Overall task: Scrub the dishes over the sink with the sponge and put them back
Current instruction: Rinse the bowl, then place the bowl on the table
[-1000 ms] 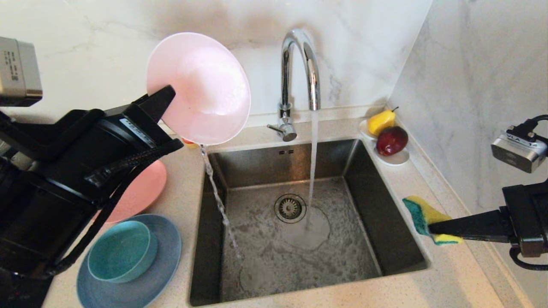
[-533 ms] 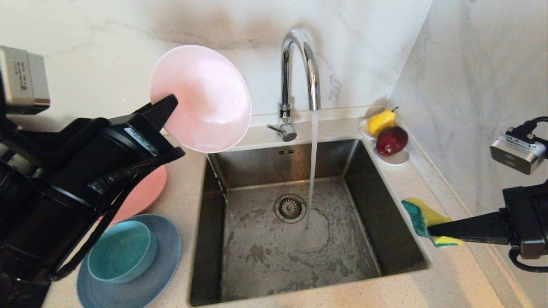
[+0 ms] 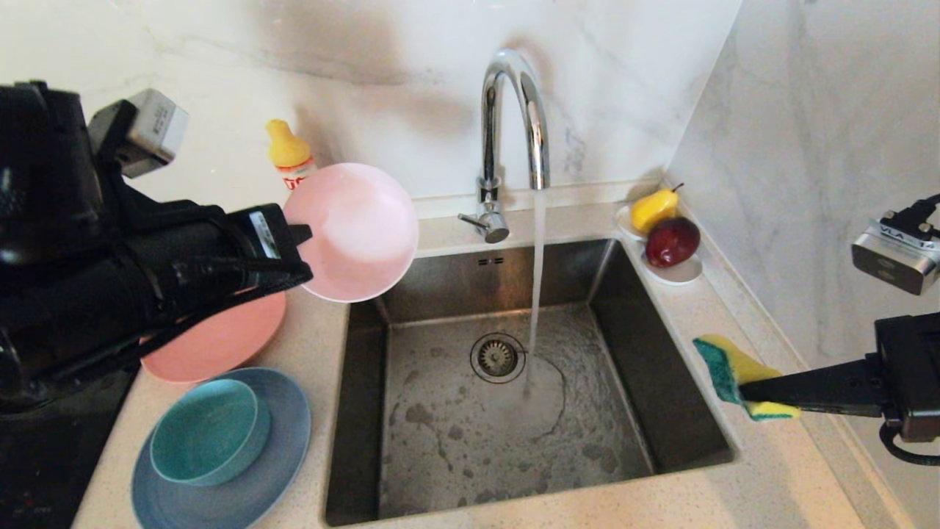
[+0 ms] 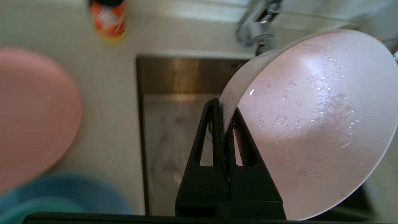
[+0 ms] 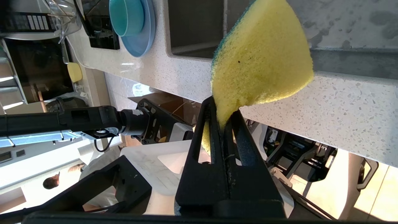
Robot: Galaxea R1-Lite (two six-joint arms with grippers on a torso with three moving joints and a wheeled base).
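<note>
My left gripper (image 3: 297, 239) is shut on the rim of the pale pink bowl (image 3: 352, 231), which hangs tilted above the far left corner of the sink (image 3: 440, 283). In the left wrist view the fingertips (image 4: 214, 107) pinch the rim, and suds cling inside the pink bowl (image 4: 311, 124). The salmon-pink plate (image 3: 220, 338) lies on the counter under that arm. Nearer, the teal bowl (image 3: 209, 430) sits in the light blue plate (image 3: 272, 470). My right gripper (image 3: 745, 397) is shut on the folded yellow-green sponge (image 3: 734, 375), held over the sink's right rim; the sponge (image 5: 261, 59) fans out from the gripper (image 5: 222, 115).
Water runs from the chrome tap (image 3: 514, 110) onto the basin beside the drain (image 3: 498, 357). A yellow-capped bottle (image 3: 290, 154) stands behind the bowl. A pear (image 3: 653, 209) and a red apple (image 3: 672, 241) rest on a white saucer. A black cooktop (image 3: 44, 455) lies at the near left.
My left arm has rolled and lowered the pink bowl from high against the wall to just above the sink's corner. The stream pouring from it has stopped. The right arm has stayed still.
</note>
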